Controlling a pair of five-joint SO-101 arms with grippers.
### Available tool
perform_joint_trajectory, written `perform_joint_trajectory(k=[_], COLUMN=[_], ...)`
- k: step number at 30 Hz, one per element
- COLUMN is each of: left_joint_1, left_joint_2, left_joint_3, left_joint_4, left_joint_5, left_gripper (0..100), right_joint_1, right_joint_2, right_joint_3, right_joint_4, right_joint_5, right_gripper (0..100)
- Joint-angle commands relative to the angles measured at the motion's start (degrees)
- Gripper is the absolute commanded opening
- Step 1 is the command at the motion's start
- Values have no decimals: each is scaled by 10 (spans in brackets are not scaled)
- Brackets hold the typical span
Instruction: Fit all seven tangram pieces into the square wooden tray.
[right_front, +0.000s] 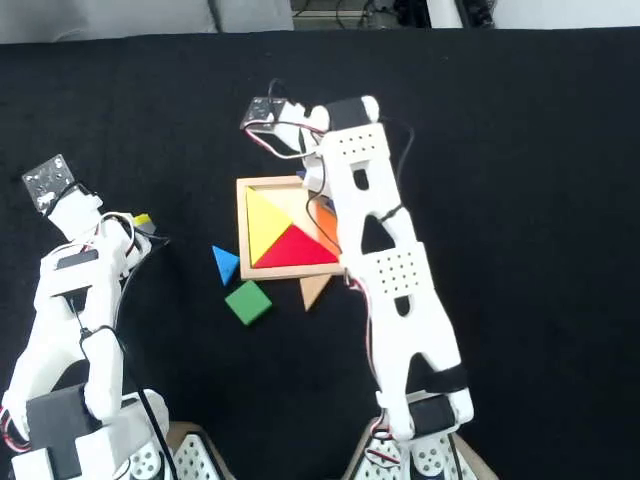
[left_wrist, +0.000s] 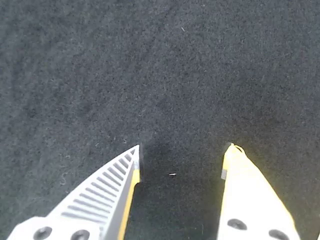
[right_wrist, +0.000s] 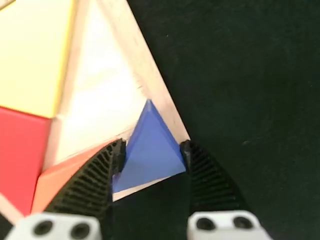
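My right gripper (right_wrist: 151, 150) is clamped on a small blue triangle (right_wrist: 148, 145), held over a corner of the wooden tray (right_wrist: 140, 55), with its tip by the rim. In the high view the tray sits just left of centre, holding a yellow triangle (right_front: 262, 222), a red triangle (right_front: 295, 248) and an orange piece (right_front: 327, 218). On the black surface (right_front: 520, 200) lie a loose blue triangle (right_front: 225, 263) just left of it, and a green square (right_front: 248, 302) and a tan triangle (right_front: 314, 289) just below it. My left gripper (left_wrist: 183, 150) hangs open over the surface at the left of the frame.

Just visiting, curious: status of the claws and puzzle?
Left claw open, empty, over cloth. Right claw shut on blue triangle at tray rim. Green square, tan triangle, second blue piece loose outside.
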Motion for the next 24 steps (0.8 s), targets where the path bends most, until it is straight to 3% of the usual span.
perform_joint_trajectory(k=[1,8,14,24], left_joint_1=[8,8,8,8], left_joint_2=[-4,-4,-4,-4], left_joint_3=[-33,-34,-34,-35], left_joint_4=[-12,-12,-12,-13], left_joint_5=[-6,-6,-6,-6], left_gripper=[261,261,261,261], right_joint_1=[-6,-8,-9,-9], right_joint_2=[7,15,12,-16], right_joint_3=[-63,-90,-44,-35], right_joint_4=[15,25,25,28], right_joint_5=[-5,-5,-2,-4], right_gripper=[67,70,189,132])
